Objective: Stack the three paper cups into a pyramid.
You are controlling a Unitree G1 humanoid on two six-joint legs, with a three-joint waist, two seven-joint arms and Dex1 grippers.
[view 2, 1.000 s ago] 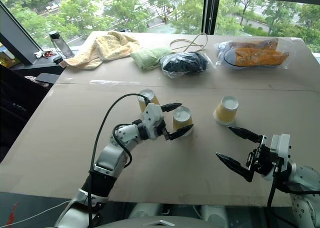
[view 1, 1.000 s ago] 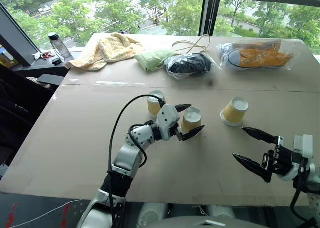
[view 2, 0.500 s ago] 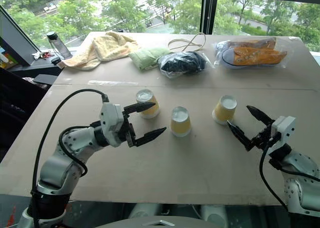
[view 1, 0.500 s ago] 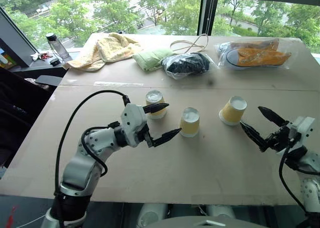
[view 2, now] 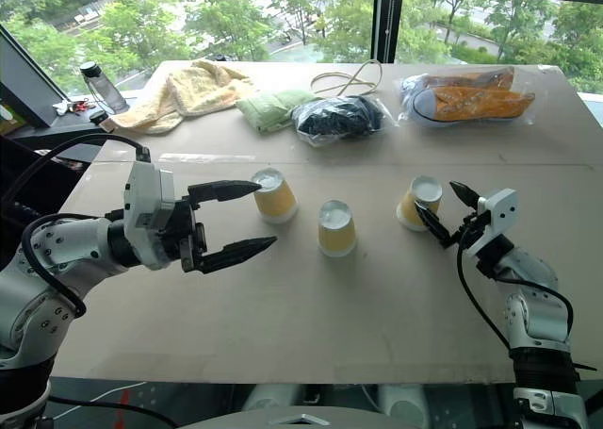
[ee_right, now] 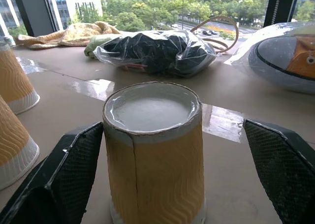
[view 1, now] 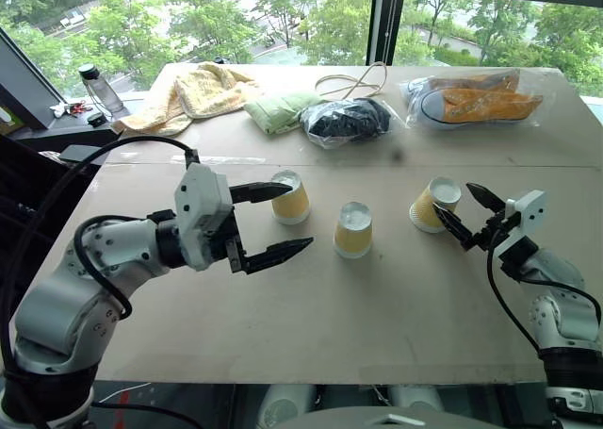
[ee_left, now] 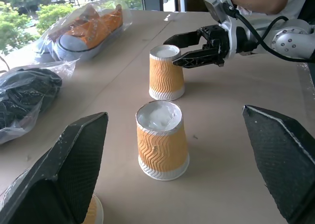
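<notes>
Three paper cups stand upside down in a row on the brown table: the left cup (view 1: 290, 199), the middle cup (view 1: 354, 230) and the right cup (view 1: 433, 205). No cup rests on another. My left gripper (view 1: 298, 219) hangs open above the table, just left of the middle cup, its upper finger passing in front of the left cup. Nothing is between its fingers. My right gripper (view 1: 452, 198) is open, its fingertips at the right cup's right side. In the right wrist view that cup (ee_right: 153, 155) stands close between the two spread fingers; I cannot tell whether they touch it.
Along the far side of the table lie a yellow towel (view 1: 193, 90), a green cloth (view 1: 278, 108), a black bundle in plastic (view 1: 350, 120), a looped cord (view 1: 363, 80) and bagged orange shoes (view 1: 476, 97). A bottle (view 1: 96, 85) stands off the far left corner. A person's sleeve (ee_left: 266, 0) shows beyond the table.
My left gripper, which stood around the middle cup, has drawn back to the left and risen, leaving the cup standing. My right gripper has reached forward up to the right cup.
</notes>
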